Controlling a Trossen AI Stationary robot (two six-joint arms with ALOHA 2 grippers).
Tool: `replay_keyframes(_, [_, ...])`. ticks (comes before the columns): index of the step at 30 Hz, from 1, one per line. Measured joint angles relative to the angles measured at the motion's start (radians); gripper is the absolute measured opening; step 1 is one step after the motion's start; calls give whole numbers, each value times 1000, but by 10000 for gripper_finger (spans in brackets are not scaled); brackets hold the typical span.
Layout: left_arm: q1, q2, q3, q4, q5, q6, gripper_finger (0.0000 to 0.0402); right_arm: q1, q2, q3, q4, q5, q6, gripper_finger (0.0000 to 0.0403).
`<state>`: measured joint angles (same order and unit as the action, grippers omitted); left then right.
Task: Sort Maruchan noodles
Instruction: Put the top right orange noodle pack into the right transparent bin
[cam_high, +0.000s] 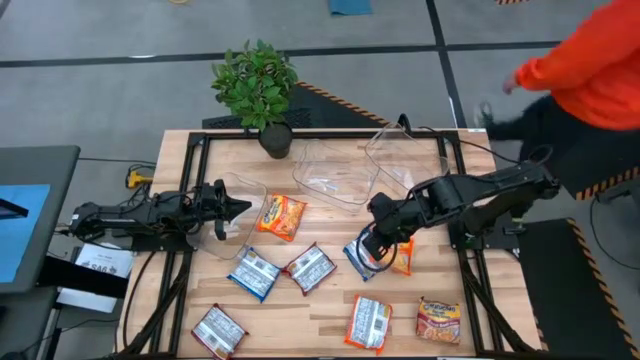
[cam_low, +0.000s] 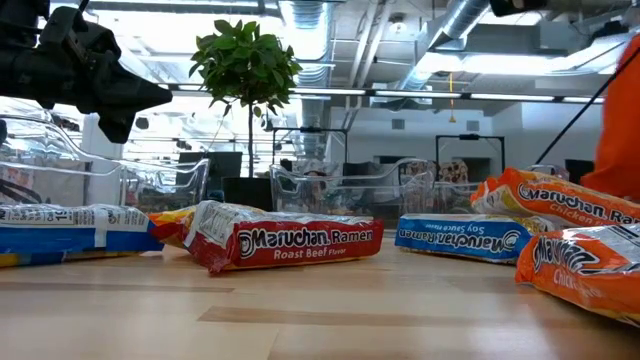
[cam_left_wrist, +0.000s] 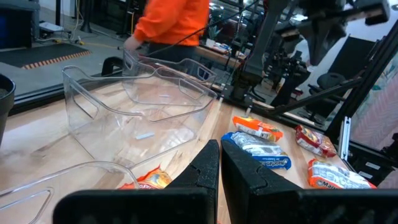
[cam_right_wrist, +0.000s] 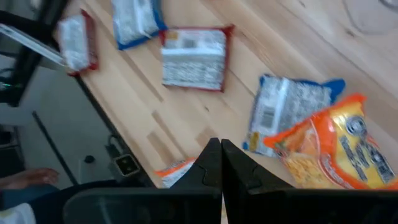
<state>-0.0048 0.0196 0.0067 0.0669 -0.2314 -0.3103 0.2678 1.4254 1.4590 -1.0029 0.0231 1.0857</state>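
Maruchan noodles (cam_high: 308, 268) lie scattered flat over the near half of the wooden table (cam_high: 330, 330), and we count eight packets there, none of them inside a container. We see three clear bins at the far side: a left bin (cam_high: 240, 205) by our left arm, a middle bin (cam_high: 335, 175) and a right bin (cam_high: 405, 155) near the potted plant (cam_high: 257, 85); as far as the high view shows, all three hold no packets. An orange packet (cam_high: 281, 216) rests just beside the left bin, touching or nearly touching its wall. A blue-and-white packet (cam_high: 253, 274) and a red-and-white one sit side by side nearer the middle, and another red-and-white packet (cam_high: 218, 331) lies at the near left corner. Our left gripper (cam_high: 243, 207) hangs above the left bin, its fingers pressed together with nothing between them. Our right gripper (cam_high: 372, 250) hangs well above a blue packet (cam_high: 360, 262) that overlaps an orange one (cam_high: 403, 258); in the right wrist view its fingers meet and grip nothing. Two more packets (cam_high: 369, 322) lie toward the near right edge. A person in an orange top (cam_high: 590, 70) stands beyond the far right corner.
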Motion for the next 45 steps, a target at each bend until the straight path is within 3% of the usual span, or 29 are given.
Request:
replay_keyframes(18, [0,0,0,0,0,0,0,-70,0,111,202,0,-217,16])
replay_keyframes(33, [0,0,0,0,0,0,0,-123,0,115,394,0,-302,17])
replay_keyframes(45, [0,0,0,0,0,0,0,-179,0,115,413,28,-301,16])
